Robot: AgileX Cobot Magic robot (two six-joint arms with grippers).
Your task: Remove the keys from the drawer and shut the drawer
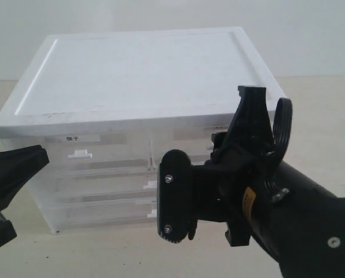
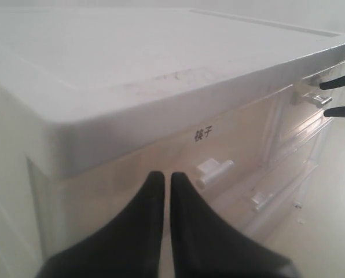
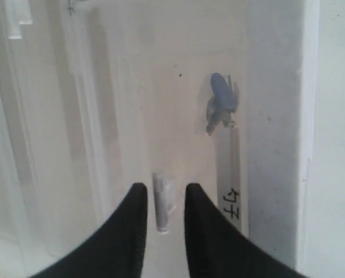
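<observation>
Clearly, almost nothing of the task is done. The drawer point(image 3: 178, 116) sits flush in the cabinet point(image 1: 138, 69), and the keys point(image 3: 221, 101) lie inside it. They show only as a blurred shape with a blue fob point(image 3: 220, 92) behind the translucent front, in the upper right of the right wrist view. Opening the drawer, lifting the keys out and pushing it shut are all left to do. I judge the step in hand to be taking hold of the handle point(image 3: 162, 202), low in the middle of that frame. The right gripper point(image 3: 165, 186) has its jaws partly spread, one finger on each side of the white tab. A thin strip of light shows on both sides, so they bracket the handle rather than pinch it, though the blur makes a light touch impossible to rule out. The left wrist view agrees: at its upper right edge two dark fingertips point(image 2: 334, 84) stand above and below the tab. The left gripper point(image 2: 167, 176), at the bottom centre of its own view, has its jaws drawn almost together with only a narrow slit between. It holds nothing and touches nothing, hanging just in front of the cabinet's other side.
</observation>
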